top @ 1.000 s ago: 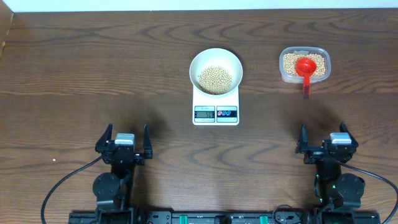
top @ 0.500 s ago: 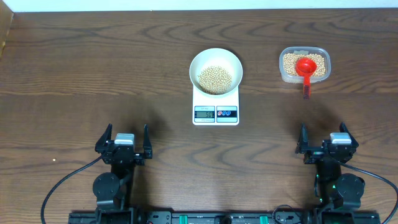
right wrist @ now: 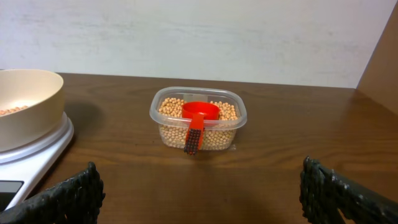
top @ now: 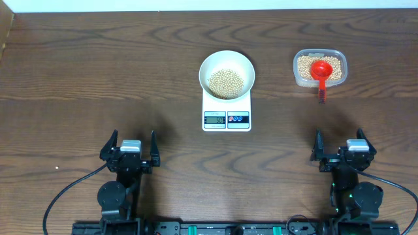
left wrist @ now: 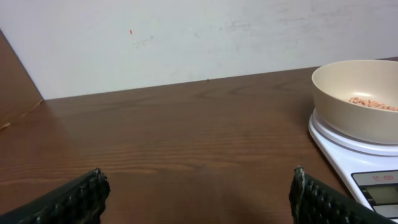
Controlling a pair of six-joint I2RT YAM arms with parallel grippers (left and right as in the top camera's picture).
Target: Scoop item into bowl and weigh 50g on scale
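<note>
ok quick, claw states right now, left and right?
left claw: open, holding nothing.
right claw: open, holding nothing.

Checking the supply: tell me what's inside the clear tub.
Tan beans lie in the tub, a red scoop resting on them. Whatever lies beneath the scoop is hidden.

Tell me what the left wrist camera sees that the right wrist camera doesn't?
Only the left wrist view shows the left gripper, open. Only the right wrist view shows the right gripper, open, and the clear tub of beans with the red scoop in it. Both show the white bowl with beans in it, sitting on the scale, on the brown table.
</note>
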